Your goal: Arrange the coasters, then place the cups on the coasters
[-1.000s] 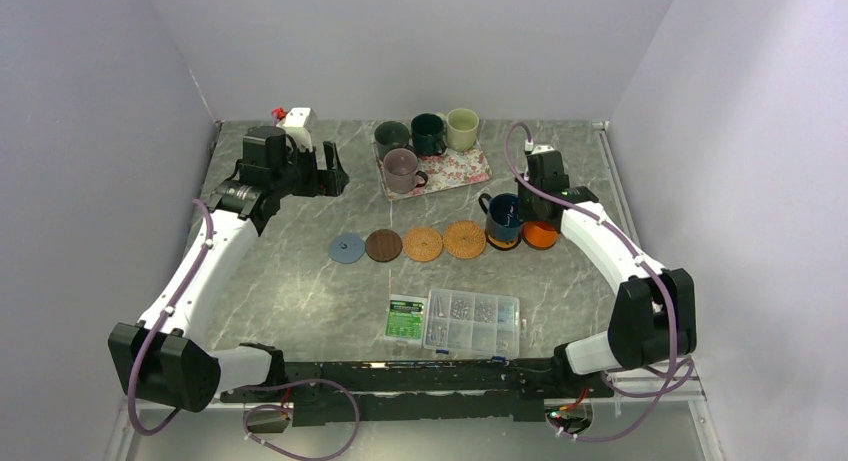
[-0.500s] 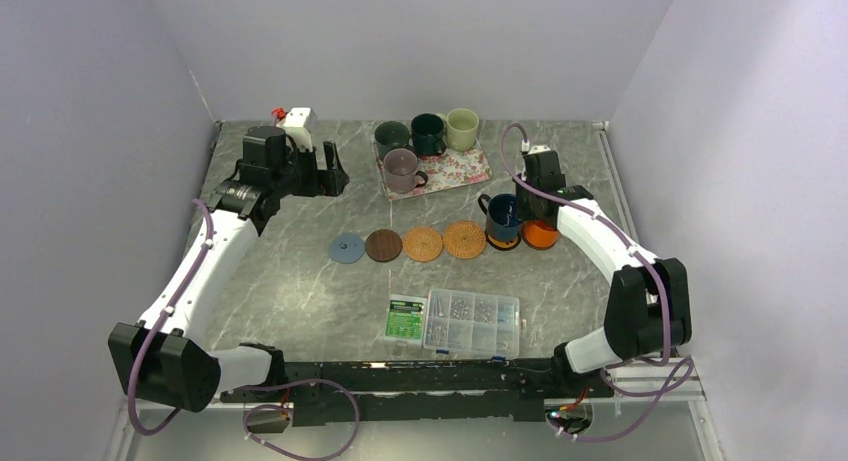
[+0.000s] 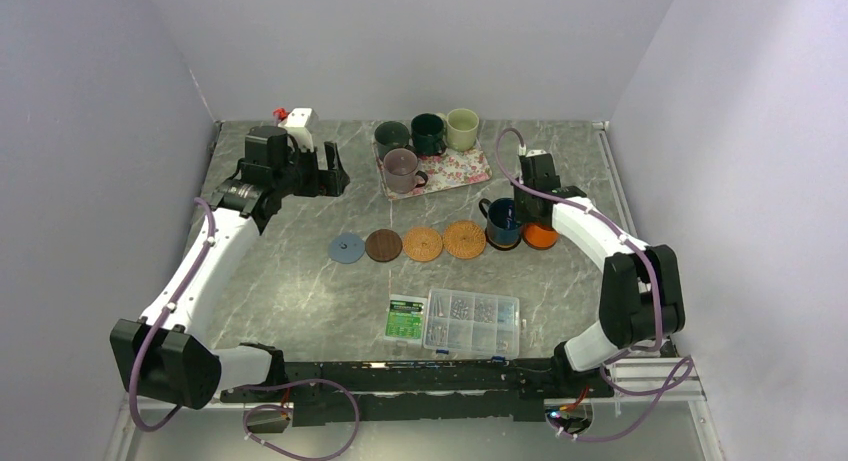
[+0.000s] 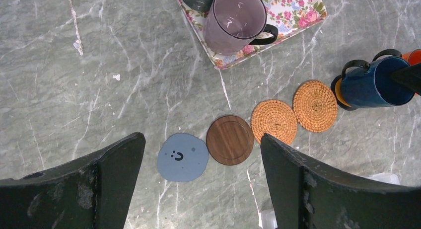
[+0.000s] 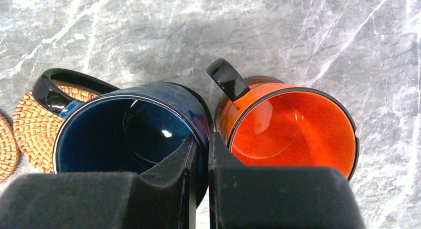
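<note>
**Right arm.** The right gripper (image 5: 201, 139) is pinched narrow on the wall of the navy cup (image 5: 99, 134). One finger is inside the bowl and the other is outside, pressed into the slim gap against the orange cup (image 5: 293, 124). The two cups stand side by side at the right end of the row. The navy cup is over the black-and-orange coaster (image 4: 338, 90). I cannot tell whether it rests on the coaster or hangs just above it. A dark disc edge shows under the orange cup.

**Left arm.** The left gripper (image 4: 201, 142) is spread wide, holds nothing and hovers above the tabletop (image 3: 300, 281).

**Rest of the layout.**
- In line and bare: the light blue coaster (image 4: 182, 157), the dark brown coaster (image 4: 230, 139) and two woven coasters (image 4: 274, 120).
- Four cups wait on the floral tray (image 3: 465, 168), the mauve cup (image 4: 233, 18) nearest the row.

**Risks, as I judge them.**
- The outer finger has almost no room. When the gripper opens, it could shove the orange cup sideways off its disc.
- A one-wall pinch gives little hold against tilt, so the navy cup could swing or land skewed.
- The navy cup looks off-centre on its coaster and its handle reaches toward the nearest woven coaster. If it is set down crooked, it could ride onto the coaster's edge and crowd the next place.
</note>
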